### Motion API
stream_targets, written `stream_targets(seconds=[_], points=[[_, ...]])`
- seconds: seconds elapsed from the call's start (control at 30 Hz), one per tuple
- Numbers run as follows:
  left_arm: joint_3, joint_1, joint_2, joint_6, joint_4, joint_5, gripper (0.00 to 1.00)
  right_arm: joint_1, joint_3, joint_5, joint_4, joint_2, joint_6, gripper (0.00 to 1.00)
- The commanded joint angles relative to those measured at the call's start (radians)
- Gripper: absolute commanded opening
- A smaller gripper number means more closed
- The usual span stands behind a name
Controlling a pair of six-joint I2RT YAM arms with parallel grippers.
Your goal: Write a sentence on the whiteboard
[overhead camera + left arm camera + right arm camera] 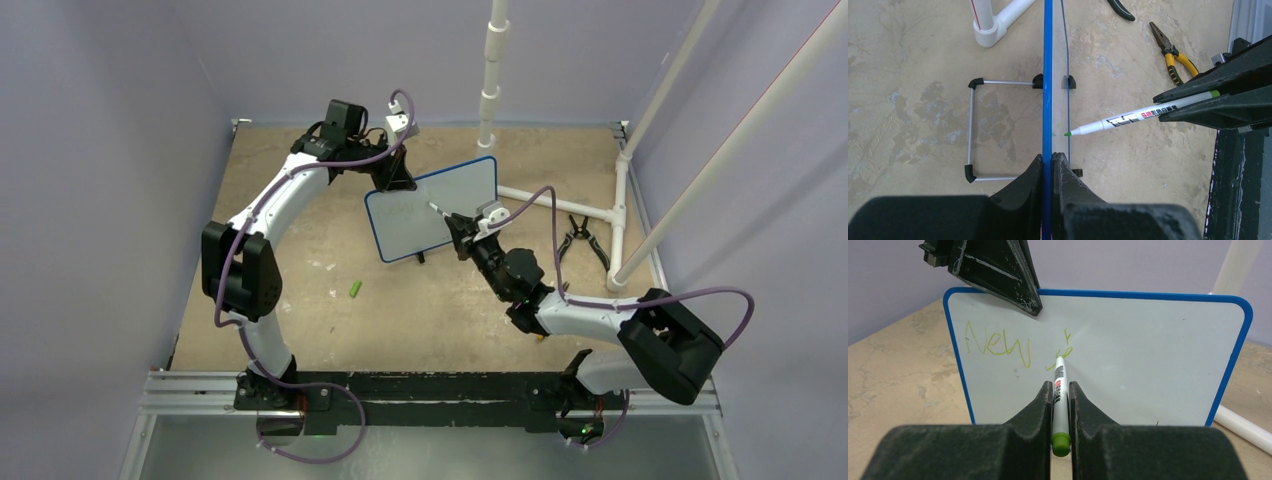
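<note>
We find the whiteboard (pixel 1148 350) standing upright near the middle of the table (pixel 300 250), its blue-framed face turned toward the right arm. It is propped from behind by a wire stand (pixel 971 130) with black end caps.

The sentence (pixel 998 345) is only part written. In the right wrist view we read "New" in green at the upper left of the board, with a few short loose strokes just to its right.

The left gripper (pixel 1047 160) is closed on the board's top edge, one finger on each face, and the blue frame runs between them. The right gripper (pixel 1060 387) is clamped on a white marker (pixel 1060 400) with a green end, and the barrel lies along the gap between its fingers. The marker's green tip sits at the board's surface among the loose strokes; we cannot confirm actual contact.

On the table beyond the board we note a white pipe frame (pixel 560 200) and black-handled pliers (pixel 1170 55) beside it. A small green cap (pixel 355 289) lies on the table well apart from the board, on the left arm's side.
</note>
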Motion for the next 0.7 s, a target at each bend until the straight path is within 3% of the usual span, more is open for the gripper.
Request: stream_targets(seconds=[0.0,0.67], points=[[-0.024,0.011,-0.018,0.038,-0.024,-0.022,0.00,-0.005,0.043,0.010,0.040,0.009,-0.017,0.00],[-0.026,0.011,-0.016,0.037,-0.021,-0.019,0.00,-0.005,0.047,0.076,0.059,0.010,-0.040,0.00]])
